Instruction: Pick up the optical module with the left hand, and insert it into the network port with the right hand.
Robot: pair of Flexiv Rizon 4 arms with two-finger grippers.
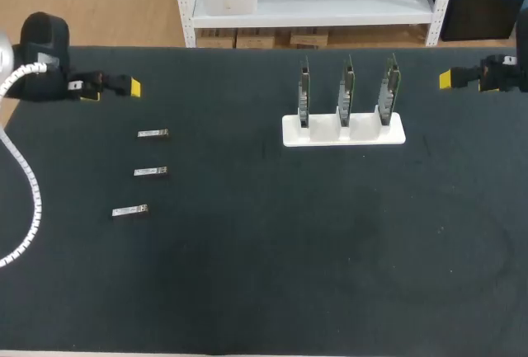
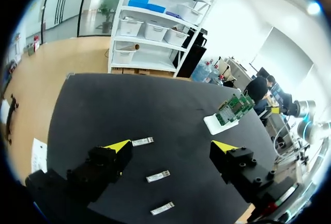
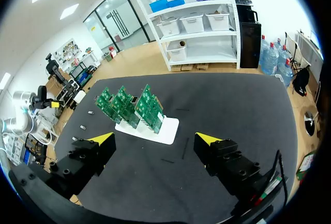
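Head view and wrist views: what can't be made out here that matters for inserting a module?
- Network ports on the three cards: edge-on in the head view, too small in both wrist views.
- Three optical modules: too small in every view to tell plug end from latch end.
- Right arm: mostly cut off by the head view's right edge.
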